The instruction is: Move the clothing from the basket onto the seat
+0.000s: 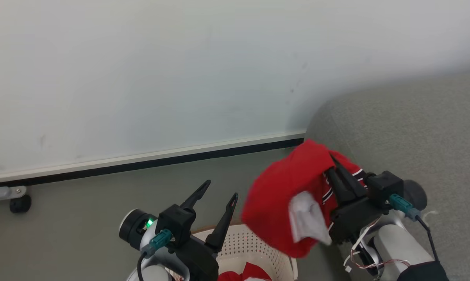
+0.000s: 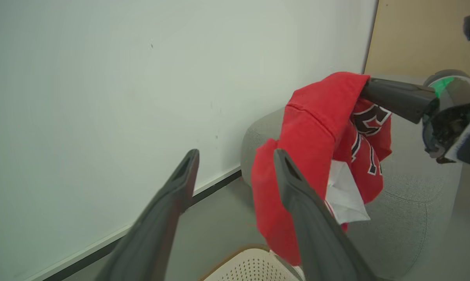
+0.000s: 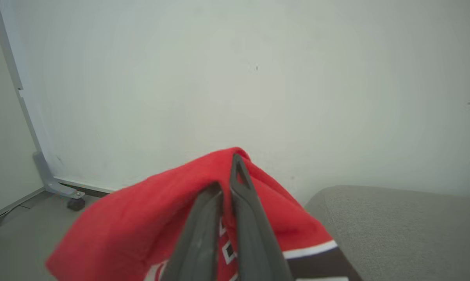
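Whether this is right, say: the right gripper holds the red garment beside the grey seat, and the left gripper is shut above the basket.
No: the left gripper above the basket is open, jaws apart, per the head view. The right gripper does hold the red garment beside the grey seat.

Your clothing [image 1: 274,203] is bright red, with black-and-white striped trim, black lettering outlined in white and a pale greyish-white patch. Your basket [image 1: 254,244] is cream-white, dotted all over with small holes under a brown rim, and the seat [image 1: 414,128] is plain grey fabric. The left pincer [image 1: 221,188] and right pincer [image 1: 331,160] are matt black with teal plugs, against an off-white wall [image 1: 141,78].
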### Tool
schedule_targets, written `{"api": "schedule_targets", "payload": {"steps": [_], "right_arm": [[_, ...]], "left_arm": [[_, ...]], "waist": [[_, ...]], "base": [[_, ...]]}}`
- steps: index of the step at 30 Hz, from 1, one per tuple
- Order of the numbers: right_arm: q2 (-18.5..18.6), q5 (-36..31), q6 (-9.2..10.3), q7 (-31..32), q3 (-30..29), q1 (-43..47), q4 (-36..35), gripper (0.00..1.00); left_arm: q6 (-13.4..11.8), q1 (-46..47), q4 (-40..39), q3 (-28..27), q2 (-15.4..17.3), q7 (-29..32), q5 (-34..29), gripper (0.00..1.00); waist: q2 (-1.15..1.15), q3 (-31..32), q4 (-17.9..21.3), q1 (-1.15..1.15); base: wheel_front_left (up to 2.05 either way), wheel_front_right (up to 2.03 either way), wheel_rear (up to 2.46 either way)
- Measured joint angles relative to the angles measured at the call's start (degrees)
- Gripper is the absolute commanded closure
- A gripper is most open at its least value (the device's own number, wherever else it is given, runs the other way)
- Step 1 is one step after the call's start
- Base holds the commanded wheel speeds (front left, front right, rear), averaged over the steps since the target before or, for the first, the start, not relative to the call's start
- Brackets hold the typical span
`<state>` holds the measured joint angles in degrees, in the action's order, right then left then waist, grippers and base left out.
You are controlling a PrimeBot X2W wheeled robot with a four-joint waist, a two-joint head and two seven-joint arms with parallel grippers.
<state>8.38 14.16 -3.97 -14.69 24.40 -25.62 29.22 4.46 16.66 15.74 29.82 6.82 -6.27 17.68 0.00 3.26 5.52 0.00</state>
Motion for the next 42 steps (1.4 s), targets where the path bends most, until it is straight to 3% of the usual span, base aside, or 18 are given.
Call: {"api": "schedule_targets", "payload": {"steps": [18, 34, 42], "right_arm": [[7.2, -1.2, 2.71, 0.0, -4.0, 3.4, -10.0, 1.0], [8.0, -1.1, 3.53, 0.0, -5.0, 6.1, -13.2, 1.0], [8.3, -0.3, 4.0, 0.0, -6.2, 6.4, -12.5, 1.0]], "left_arm": [[0.2, -7.3, 0.4, 3.9, -0.1, -3.5, 0.0, 0.0], [0.2, -7.9, 0.2, 5.5, -1.5, -4.9, 0.3, 0.0], [0.2, -7.6, 0.1, 6.4, -1.6, -4.9, -0.1, 0.0]], "waist": [[0.0, 0.4, 10.1, 0.0], [0.0, -0.4, 20.0, 0.0], [0.0, -2.3, 22.1, 0.0]], "base": [[0.0, 0.0, 0.0], [0.0, 0.0, 0.0], [0.0, 0.0, 0.0]]}}
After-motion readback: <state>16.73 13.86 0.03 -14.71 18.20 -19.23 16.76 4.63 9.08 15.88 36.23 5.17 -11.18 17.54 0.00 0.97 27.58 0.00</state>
